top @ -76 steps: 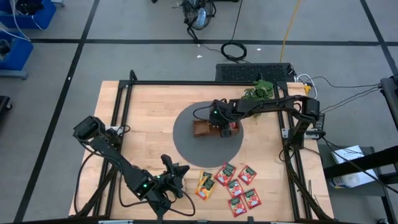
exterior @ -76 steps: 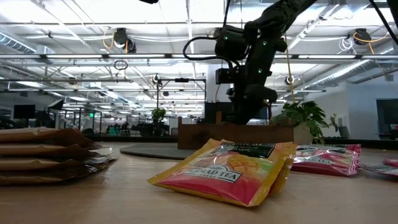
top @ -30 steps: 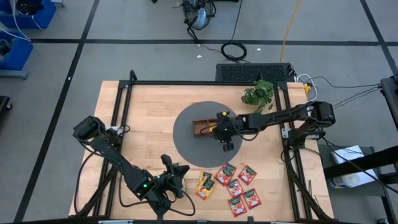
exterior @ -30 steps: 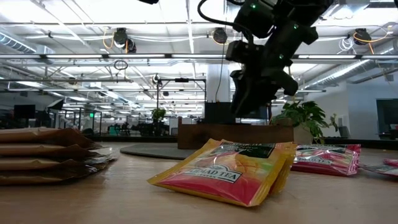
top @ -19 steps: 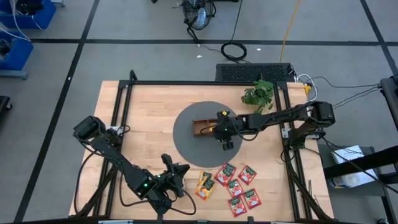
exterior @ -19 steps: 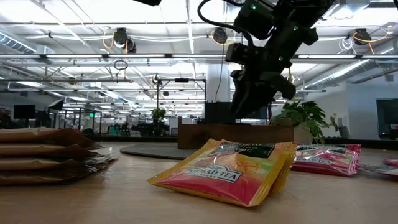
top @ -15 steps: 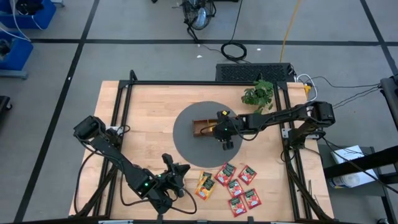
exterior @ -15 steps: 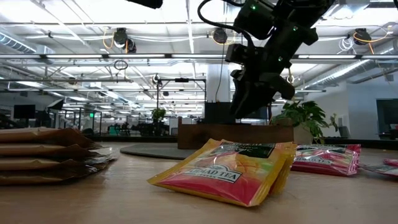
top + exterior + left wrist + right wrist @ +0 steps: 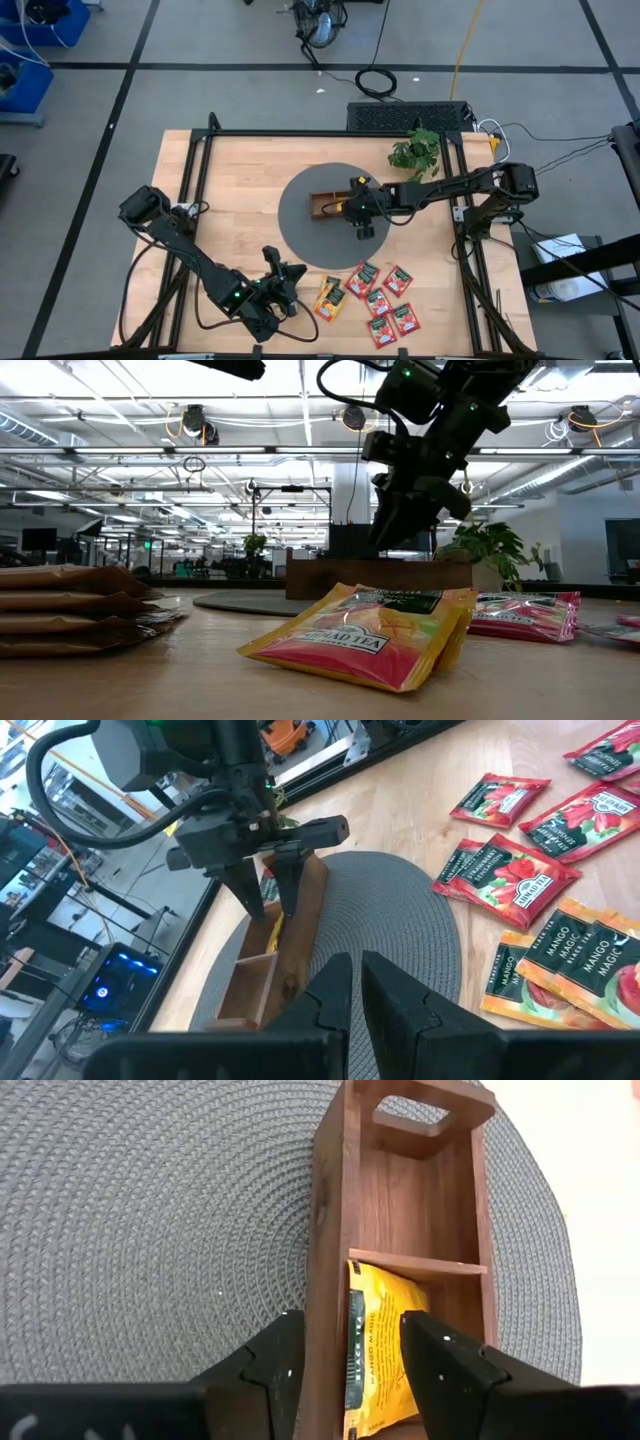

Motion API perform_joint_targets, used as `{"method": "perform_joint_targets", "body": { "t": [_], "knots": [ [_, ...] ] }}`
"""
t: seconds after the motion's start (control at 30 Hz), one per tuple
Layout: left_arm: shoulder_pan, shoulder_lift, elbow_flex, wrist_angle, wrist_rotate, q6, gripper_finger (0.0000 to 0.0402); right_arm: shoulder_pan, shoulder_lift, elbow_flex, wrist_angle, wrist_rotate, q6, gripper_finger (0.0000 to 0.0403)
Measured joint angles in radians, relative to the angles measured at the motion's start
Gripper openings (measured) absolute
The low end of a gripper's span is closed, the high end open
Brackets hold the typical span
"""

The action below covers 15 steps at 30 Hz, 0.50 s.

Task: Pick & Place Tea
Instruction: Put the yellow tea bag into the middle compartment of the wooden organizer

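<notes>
Right gripper (image 9: 345, 1355) hung spread above the brown wooden tray (image 9: 400, 1230), over a yellow tea sachet (image 9: 380, 1330).

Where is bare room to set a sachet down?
The tray's end compartment is empty, and the mat on the left claw's side is bare. Crowded: the sachet cluster and under the right claw.

Pale wooden table top (image 9: 240, 190) has a smooth matt grain, and the round grey woven mat (image 9: 150, 1210) on it looks coarse, like ribbed cloth or cord. The dark brown wooden compartment tray (image 9: 420, 1200) is smooth with a satin finish. The red and orange-yellow square foil-like tea sachets (image 9: 365, 630) look glossy and crinkly.
</notes>
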Motion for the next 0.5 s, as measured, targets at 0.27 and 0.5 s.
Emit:
{"method": "perform_joint_targets", "body": {
  "t": [0.27,0.5],
  "knots": [
    [0.0,0.0,0.0,0.0,0.0,0.0,0.0035,0.001,0.006,0.0,-0.003,-0.045,0.016,0.0153],
    [0.0,0.0,0.0,0.0,0.0,0.0,0.0035,-0.001,0.005,-0.012,0.01,0.008,-0.009,0.0153]
  ]
}}
